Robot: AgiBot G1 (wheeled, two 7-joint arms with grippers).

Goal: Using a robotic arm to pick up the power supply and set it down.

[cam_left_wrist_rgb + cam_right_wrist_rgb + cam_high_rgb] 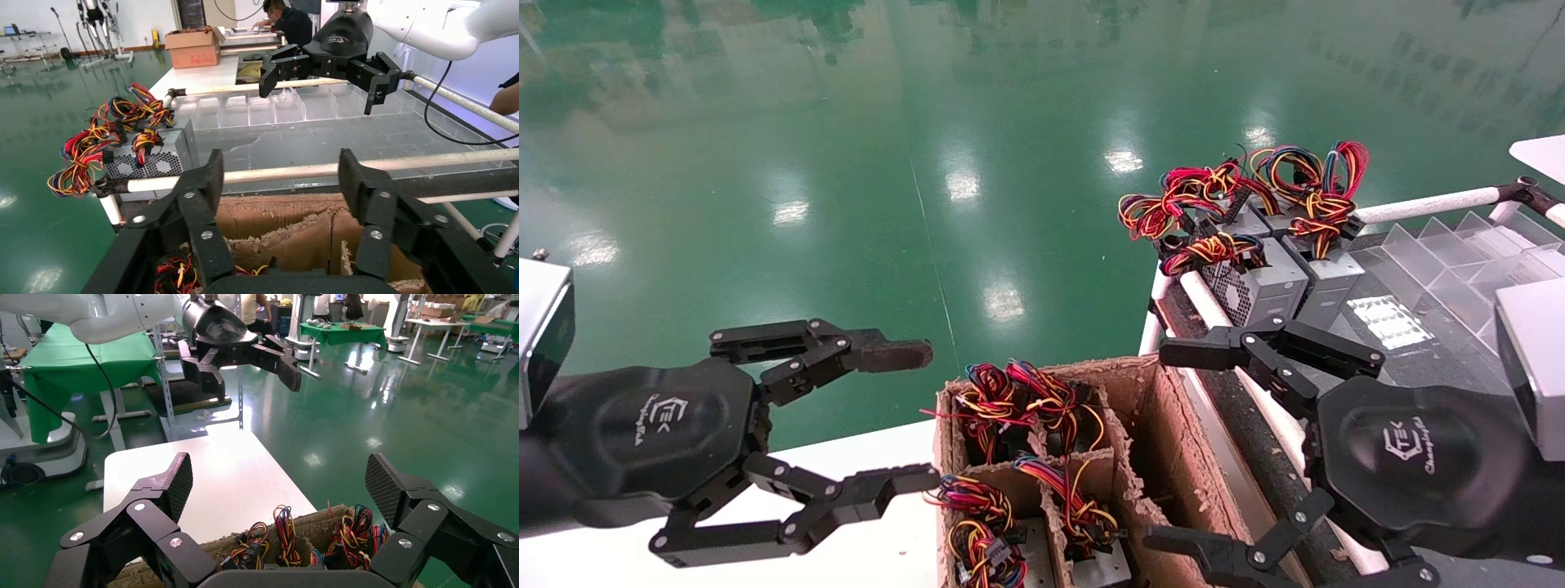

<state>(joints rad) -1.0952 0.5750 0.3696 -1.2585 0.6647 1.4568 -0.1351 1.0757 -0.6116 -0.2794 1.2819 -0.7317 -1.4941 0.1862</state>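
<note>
Not started: right black linkage hand (1226, 453) wide open, empty, beside the divided cardboard box (1148, 457). Grey metal power supply with tall looped wires (1324, 273) sits ungrasped on the dark tabletop (1418, 359). Left hand (923, 416) open, idle.

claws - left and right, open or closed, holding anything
Left claw: open, empty, beside the cardboard box.
Right claw: open, empty, over the box's edge.

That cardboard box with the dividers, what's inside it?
The cardboard box holds colourful wire bundles in its left compartments, atop grey units mostly covered. The right compartment's bottom is hidden.
</note>
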